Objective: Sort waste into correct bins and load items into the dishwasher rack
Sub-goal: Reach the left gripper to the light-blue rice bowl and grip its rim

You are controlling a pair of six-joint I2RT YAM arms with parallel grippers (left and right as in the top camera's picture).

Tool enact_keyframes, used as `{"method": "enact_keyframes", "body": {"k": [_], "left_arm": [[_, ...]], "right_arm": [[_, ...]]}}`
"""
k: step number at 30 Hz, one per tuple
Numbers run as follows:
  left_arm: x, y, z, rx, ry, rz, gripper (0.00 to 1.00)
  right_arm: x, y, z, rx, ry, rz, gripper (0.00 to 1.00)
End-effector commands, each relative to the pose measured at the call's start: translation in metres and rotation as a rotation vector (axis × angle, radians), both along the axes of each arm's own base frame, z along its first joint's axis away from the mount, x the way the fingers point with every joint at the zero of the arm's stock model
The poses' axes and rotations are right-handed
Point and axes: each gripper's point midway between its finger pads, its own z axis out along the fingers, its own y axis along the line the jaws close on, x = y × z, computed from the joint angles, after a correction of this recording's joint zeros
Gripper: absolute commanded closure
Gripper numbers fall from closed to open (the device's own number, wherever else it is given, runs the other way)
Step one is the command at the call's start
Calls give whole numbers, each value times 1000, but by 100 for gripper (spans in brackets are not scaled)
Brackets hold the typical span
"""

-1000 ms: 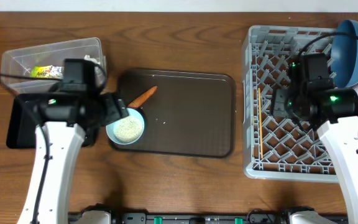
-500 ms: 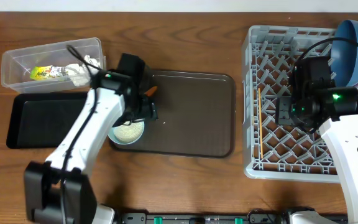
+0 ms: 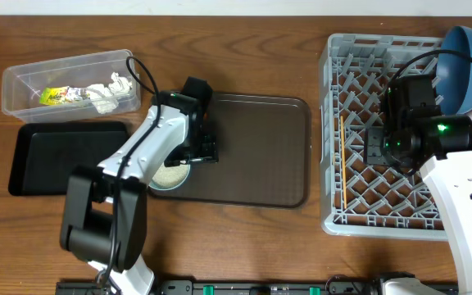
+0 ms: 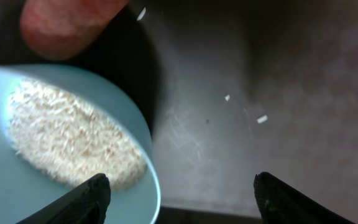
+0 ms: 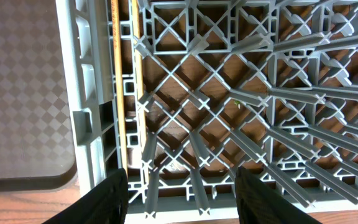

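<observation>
My left gripper (image 4: 188, 200) hangs open low over the brown serving tray (image 3: 260, 164), with the rim of the small pale-teal bowl (image 4: 143, 134) between its fingers. The bowl holds white rice (image 4: 73, 137). An orange carrot piece (image 4: 67, 22) lies just beyond the bowl, and loose rice grains (image 4: 261, 118) dot the tray. My right gripper (image 5: 188, 199) stands open and empty over the grey dishwasher rack (image 3: 328, 123). Wooden chopsticks (image 5: 120, 81) lie along the rack's left wall. The dark-blue dish (image 3: 461, 57) leans in its far right corner.
The clear tub (image 3: 23, 78) at far left holds a yellow-green wrapper (image 3: 56, 95) and crumpled white paper (image 3: 109, 88). A shallow black tray (image 3: 56, 160) sits in front of it. My left arm (image 3: 138, 156) crosses from the black tray's right end to the brown tray.
My left arm swung right from over the black tray to the bowl's right side, hiding the carrot from overhead. Its jaws narrowed slightly. The right arm barely moved.
</observation>
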Motion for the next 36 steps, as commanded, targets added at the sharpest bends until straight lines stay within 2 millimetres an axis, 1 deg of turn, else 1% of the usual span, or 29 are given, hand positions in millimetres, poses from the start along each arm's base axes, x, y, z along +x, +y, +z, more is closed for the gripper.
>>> {"method": "enact_keyframes", "body": {"k": [1, 4, 8, 12, 15, 18, 23, 26, 29, 31, 32, 36], "left_arm": [[1, 2, -11, 23, 22, -15, 24], [2, 2, -18, 25, 29, -15, 25], [5, 1, -24, 26, 31, -15, 33], [5, 1, -25, 27, 32, -15, 44], [4, 1, -26, 27, 32, -15, 58], [4, 1, -28, 26, 29, -15, 67], [2, 2, -31, 27, 33, -15, 70], [1, 2, -32, 28, 35, -15, 77], [0, 2, -34, 28, 34, -15, 81], [0, 3, -35, 28, 35, -15, 81], [0, 3, -35, 28, 35, -15, 86], [-1, 3, -36, 28, 35, -15, 94]], "right_arm": [[-1, -7, -2, -19, 7, -7, 46], [-1, -7, -2, -19, 6, -7, 46], [-1, -7, -2, -19, 7, -7, 47], [-1, -7, -2, -19, 7, -7, 48], [-1, -7, -2, -19, 7, -7, 49], [-1, -7, -2, -19, 7, -7, 50], [-1, -7, -2, -19, 9, -7, 51], [-1, -7, -2, -19, 9, -7, 51], [-2, -7, -2, -19, 10, -7, 52], [-2, -7, -2, -19, 10, -6, 52], [-2, -7, -2, -19, 10, -7, 52], [-2, -7, -2, -19, 10, -7, 53]]}}
